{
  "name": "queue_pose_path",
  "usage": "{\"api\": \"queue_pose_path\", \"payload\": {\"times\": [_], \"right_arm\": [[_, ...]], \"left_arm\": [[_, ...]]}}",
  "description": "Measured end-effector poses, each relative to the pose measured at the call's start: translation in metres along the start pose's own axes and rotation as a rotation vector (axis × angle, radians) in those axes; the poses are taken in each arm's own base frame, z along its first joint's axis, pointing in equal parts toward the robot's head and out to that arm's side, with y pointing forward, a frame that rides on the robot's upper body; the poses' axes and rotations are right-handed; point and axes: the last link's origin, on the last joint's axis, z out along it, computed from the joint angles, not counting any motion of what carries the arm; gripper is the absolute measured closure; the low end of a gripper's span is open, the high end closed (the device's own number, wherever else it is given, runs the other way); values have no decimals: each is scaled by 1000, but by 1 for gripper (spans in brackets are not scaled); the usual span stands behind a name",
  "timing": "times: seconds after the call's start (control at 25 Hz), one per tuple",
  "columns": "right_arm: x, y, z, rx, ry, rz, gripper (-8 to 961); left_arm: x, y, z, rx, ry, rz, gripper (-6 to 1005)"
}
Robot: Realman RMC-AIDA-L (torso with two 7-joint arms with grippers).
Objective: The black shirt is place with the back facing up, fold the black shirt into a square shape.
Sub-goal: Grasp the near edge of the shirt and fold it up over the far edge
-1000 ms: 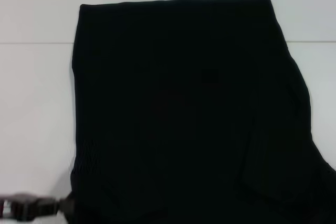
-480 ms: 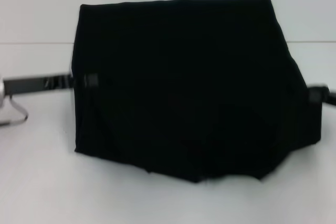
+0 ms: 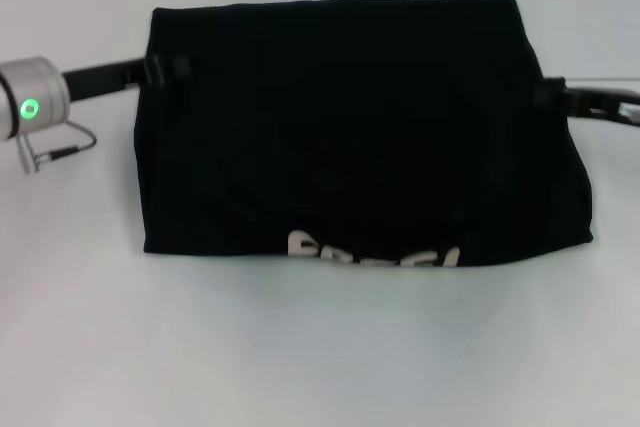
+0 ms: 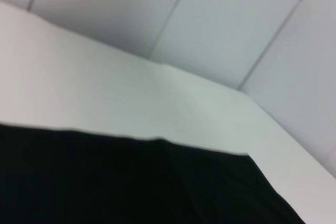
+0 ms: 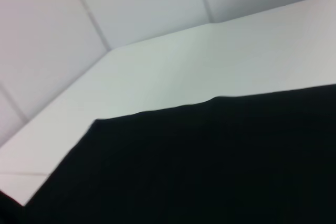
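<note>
Shirt (image 3: pixel 360 137): soft matt black cloth, faint wrinkles; pale print showing at its near fold, looks slightly raised, rubbery or vinyl, unclear. Worktop (image 3: pixel 300 357): smooth white, matt with low sheen. Left arm (image 3: pixel 30 107): brushed silvery metal cuff, matt black link beyond it.

This looks like a lab or robot test room, not a home. A plain white table (image 3: pixel 80 327) fills the head view with nothing homely on it, and both wrist views show bare pale wall panels (image 4: pixel 236 19) with thin seams rising right behind the tabletop.
</note>
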Motion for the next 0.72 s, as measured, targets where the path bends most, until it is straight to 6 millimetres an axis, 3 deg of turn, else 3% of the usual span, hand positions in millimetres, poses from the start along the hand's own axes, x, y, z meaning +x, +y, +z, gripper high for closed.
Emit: {"api": "queue_pose_path", "payload": {"times": [0.28, 0.56, 0.72], "right_arm": [[-25, 9, 33, 115, -36, -39, 843], [-40, 8, 35, 143, -61, -49, 828], [-32, 8, 40, 156, -50, -25, 820]], "left_arm": [[18, 1, 18, 101, 69, 53, 888], [23, 3, 29, 135, 94, 79, 883], [13, 4, 36, 163, 77, 90, 879]]}}
